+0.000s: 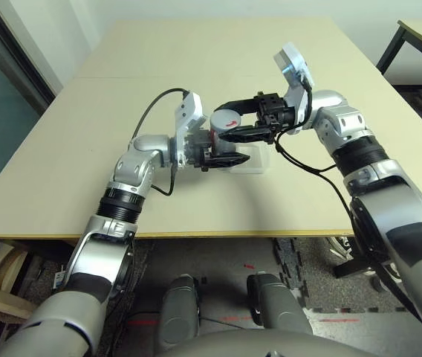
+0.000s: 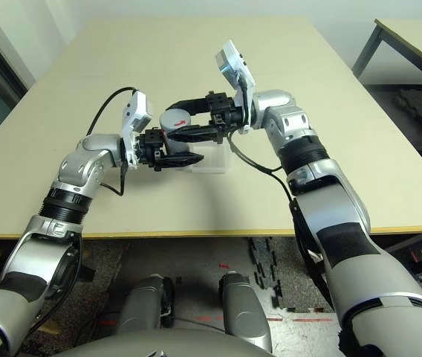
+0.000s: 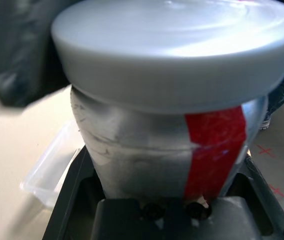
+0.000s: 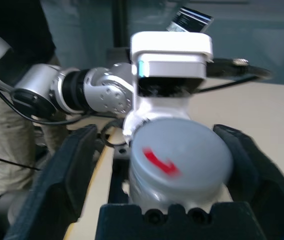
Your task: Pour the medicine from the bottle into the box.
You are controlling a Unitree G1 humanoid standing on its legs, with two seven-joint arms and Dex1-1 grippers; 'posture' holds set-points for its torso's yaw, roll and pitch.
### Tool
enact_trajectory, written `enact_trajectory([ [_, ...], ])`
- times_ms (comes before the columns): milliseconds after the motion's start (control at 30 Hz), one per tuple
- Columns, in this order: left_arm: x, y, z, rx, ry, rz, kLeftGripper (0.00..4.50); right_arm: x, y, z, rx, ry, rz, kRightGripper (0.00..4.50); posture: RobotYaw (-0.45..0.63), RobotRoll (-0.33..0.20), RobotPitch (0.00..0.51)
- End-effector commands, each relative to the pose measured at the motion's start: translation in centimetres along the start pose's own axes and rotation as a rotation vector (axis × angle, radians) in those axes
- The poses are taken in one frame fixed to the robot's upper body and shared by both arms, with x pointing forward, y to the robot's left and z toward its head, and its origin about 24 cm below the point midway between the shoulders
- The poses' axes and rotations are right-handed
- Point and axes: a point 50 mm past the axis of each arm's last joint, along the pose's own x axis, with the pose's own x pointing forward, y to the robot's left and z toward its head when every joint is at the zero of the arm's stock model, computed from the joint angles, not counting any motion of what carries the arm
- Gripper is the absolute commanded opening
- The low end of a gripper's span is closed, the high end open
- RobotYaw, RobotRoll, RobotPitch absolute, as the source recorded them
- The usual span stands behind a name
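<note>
**Cap on, bottle held above the box**

The left gripper (image 1: pixel 222 158) is clenched on the bottle (image 3: pixel 172 150), held upright over the table (image 1: pixel 196 67) just at nine o'clock of the clear box (image 1: pixel 254 162). The right gripper (image 4: pixel 162 165) straddles the grey cap (image 4: pixel 179 150), its fingers spread and clear of the rim. The risk: closing off-centre could skew the cap, or twisting could turn the bottle in the left grip and spill pills.

No words, brands or numbers can be read anywhere. The only signs are a red curved mark on the cap (image 4: pixel 181 158) and a red stripe down the bottle (image 3: pixel 213 150).
</note>
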Motion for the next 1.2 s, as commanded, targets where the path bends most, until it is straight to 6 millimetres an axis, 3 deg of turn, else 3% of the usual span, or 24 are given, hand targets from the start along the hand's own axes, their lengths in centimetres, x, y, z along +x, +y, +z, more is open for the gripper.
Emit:
enact_trajectory([
  [33, -0.6, 0.2, -1.1, -0.057, 0.025, 0.046, 2.8, 0.2, -0.1, 0.7, -0.036, -0.009, 0.042, 4.5, -0.13, 0.0, 0.056],
  [467, -0.2, -0.2, -1.0, -0.057, 0.023, 0.018, 2.8, -1.5, -0.9, -0.1, 0.024, -0.033, -0.099, 4.5, -0.13, 0.0, 0.056],
  [1200, 0.0, -0.3, -0.9, -0.056, 0.017, 0.019, 2.8, -1.3, -1.2, -0.8, 0.034, 0.015, -0.17, 4.5, -0.13, 0.0, 0.064],
])
